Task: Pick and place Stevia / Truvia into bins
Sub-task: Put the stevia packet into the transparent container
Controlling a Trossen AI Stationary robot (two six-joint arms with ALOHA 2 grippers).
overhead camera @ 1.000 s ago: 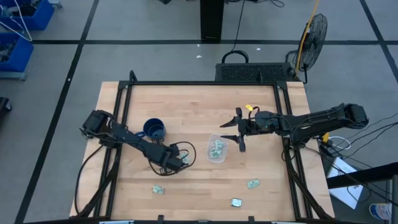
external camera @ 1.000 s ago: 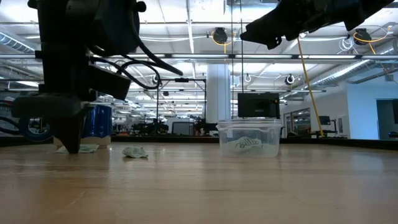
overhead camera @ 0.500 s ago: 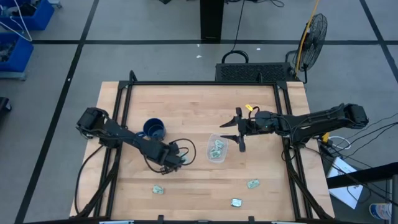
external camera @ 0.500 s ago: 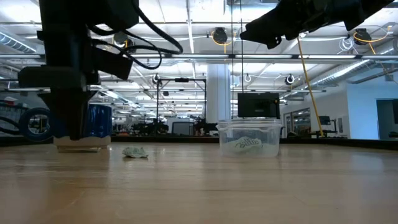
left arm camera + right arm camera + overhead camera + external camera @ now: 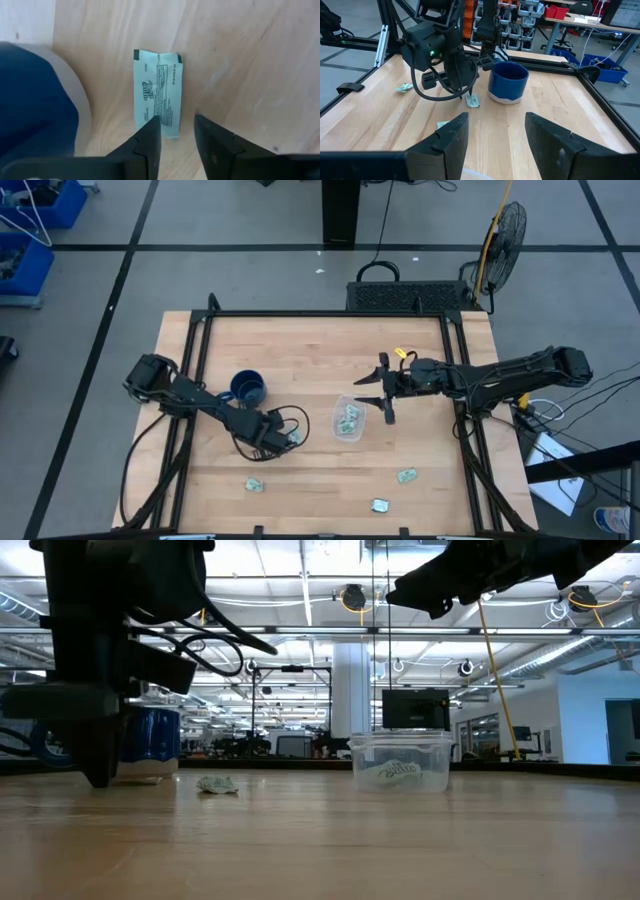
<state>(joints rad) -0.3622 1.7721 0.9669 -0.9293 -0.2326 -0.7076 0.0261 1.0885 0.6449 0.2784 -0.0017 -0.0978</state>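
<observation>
A pale green Stevia packet [image 5: 156,90] lies flat on the table beside the dark blue mug [image 5: 247,388]. My left gripper [image 5: 177,125] stands over the packet's near end, pointing down, open; in the high view it [image 5: 283,437] is left of the clear bin [image 5: 349,420]. The bin stands on the table with packets inside. My right gripper [image 5: 376,408] hovers open just right of the bin, above the table. More packets lie flat toward the table's near edge [image 5: 255,484], [image 5: 406,475], [image 5: 380,505]. My left gripper has one fingertip [image 5: 151,131] over the packet's near corner [image 5: 170,131], the other over bare wood. The fingers come from above, along the packet. Whether the fingertip touches the paper cannot be told. The packet lies flat on the table.
The mug [image 5: 508,81] stands close to the left arm, toward the table's far left. A black frame [image 5: 203,330] runs along the table's edges. Bare wood lies between the bin and the near-edge packets. A fan [image 5: 505,235] and a crate stand beyond the far edge.
My left gripper rose a little off the table, then came down again slightly toward the table's left. The packet that was under its tip now shows flat beside it. My right gripper has kept still.
</observation>
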